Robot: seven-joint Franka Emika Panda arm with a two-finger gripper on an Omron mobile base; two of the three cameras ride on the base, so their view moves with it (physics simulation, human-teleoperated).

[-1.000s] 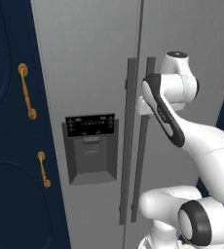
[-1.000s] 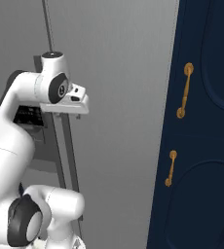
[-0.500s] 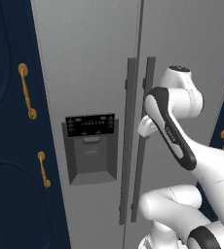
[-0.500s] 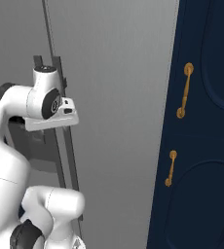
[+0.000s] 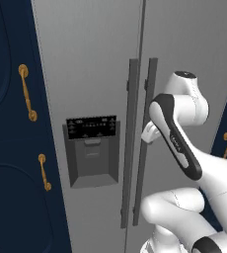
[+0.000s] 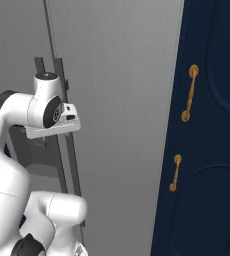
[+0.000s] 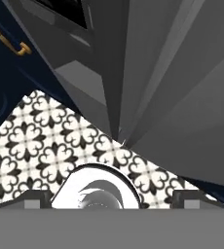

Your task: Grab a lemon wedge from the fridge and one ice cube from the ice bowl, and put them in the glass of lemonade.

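Two bar handles on fridge upright, long axes vertical.

We are in a home kitchen: a tall grey side-by-side fridge with a dark dispenser panel, navy cabinets with brass handles, and black-and-white patterned floor tiles.

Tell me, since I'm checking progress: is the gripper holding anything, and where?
Nothing is held. The gripper is open, close to the fridge door handles.
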